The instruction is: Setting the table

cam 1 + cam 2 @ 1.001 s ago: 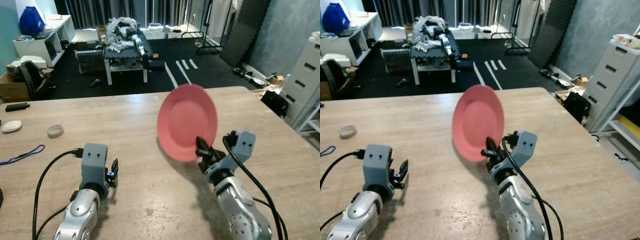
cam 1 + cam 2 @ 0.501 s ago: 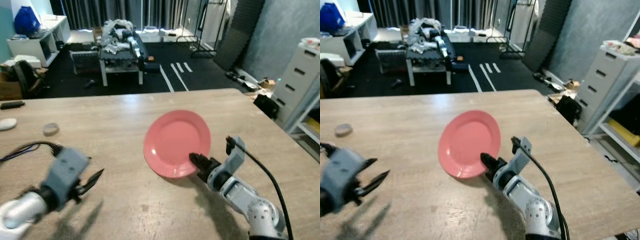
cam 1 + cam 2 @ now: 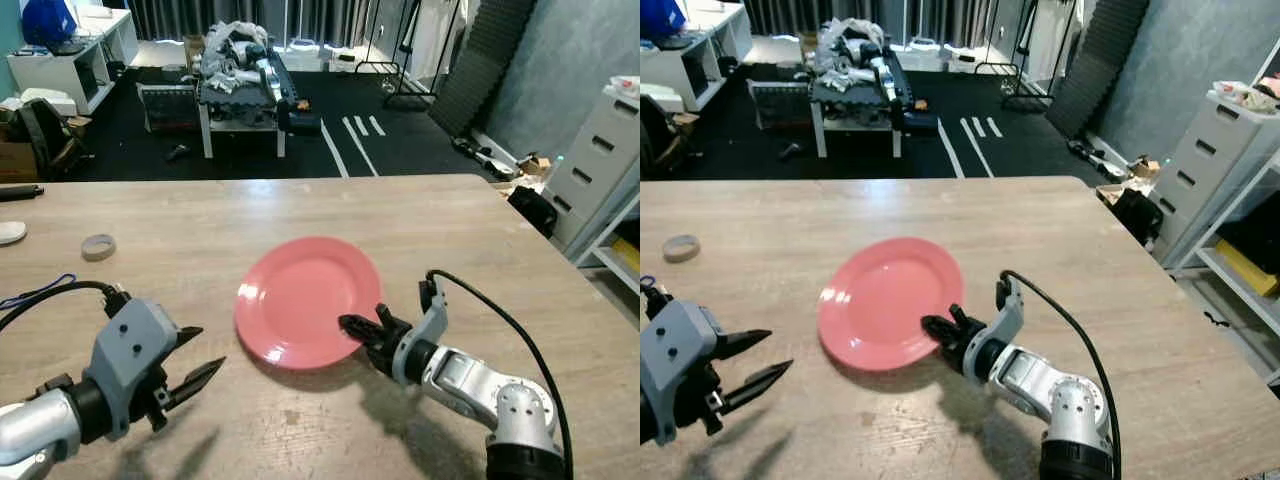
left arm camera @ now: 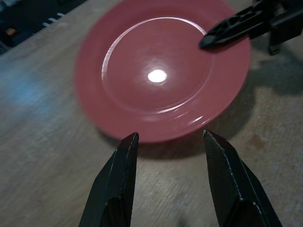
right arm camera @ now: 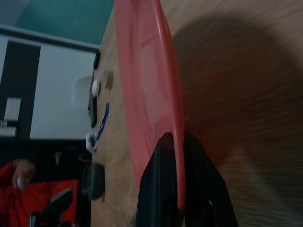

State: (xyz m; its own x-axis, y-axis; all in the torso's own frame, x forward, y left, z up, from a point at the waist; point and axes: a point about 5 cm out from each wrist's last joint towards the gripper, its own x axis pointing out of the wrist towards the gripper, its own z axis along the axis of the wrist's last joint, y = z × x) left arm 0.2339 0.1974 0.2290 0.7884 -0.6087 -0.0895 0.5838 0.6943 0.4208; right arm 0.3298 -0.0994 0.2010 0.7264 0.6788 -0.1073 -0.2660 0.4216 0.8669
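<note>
- Plate [image 3: 307, 313] hangs tilted just above the table [image 3: 470, 240], its near rim clamped in the right hand [image 3: 360, 328].
- Left hand [image 3: 190, 370] hovers beside it, fingers apart.
- Best to lower fully before letting go.

Plate rim hiding between my right fingers

My right gripper [image 5: 174, 142] is covering the pink plate [image 3: 300, 305]'s nearest rim, the plate is blurring beyond my left fingers [image 4: 118, 175], and the frame edge is cutting both my forearms off.
</note>
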